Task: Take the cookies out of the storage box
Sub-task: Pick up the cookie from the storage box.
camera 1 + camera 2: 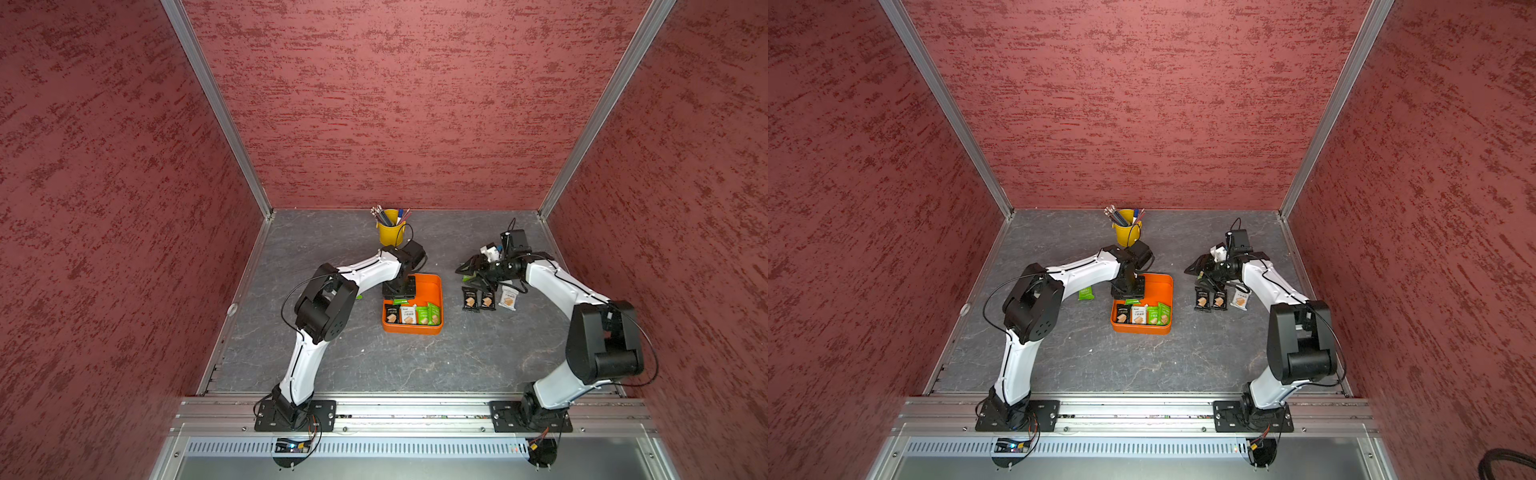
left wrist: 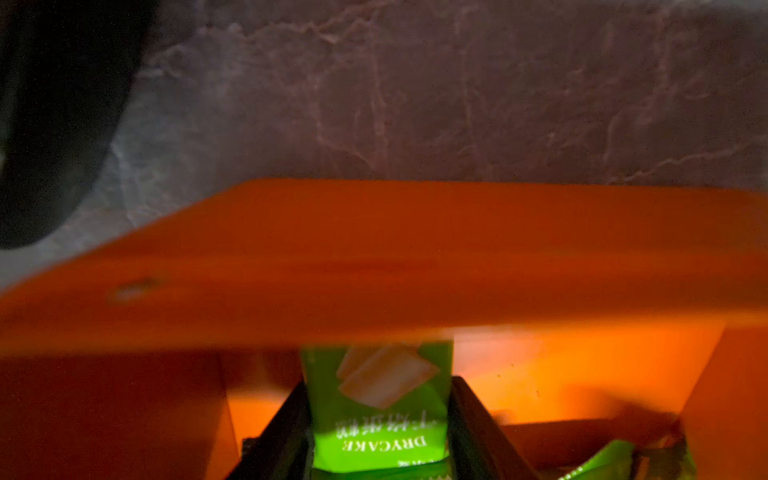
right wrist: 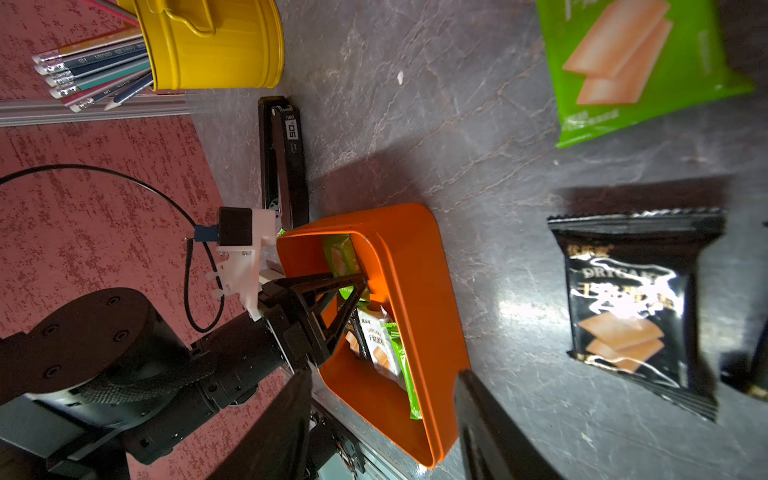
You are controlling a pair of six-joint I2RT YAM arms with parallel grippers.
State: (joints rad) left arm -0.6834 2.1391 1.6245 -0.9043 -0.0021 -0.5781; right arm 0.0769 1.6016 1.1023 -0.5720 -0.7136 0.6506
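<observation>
The left gripper is down inside the storage box, with its two black fingers pinching a green packet between them. Just beside it, toward the arm bases, four more cookies lean in a row against the box wall: one black, one white and two green. Outside the box, under the left arm, a stray green pack lies on the grey table. Beyond the gripper, away from the bases, stands the yellow pen bucket. The right wrist view shows a black folded tool lying between the bucket and the box.

The right gripper hovers well apart from the box, fingers spread with nothing between them. Just on its base side, two black packets and a white packet lie side by side on the table.
</observation>
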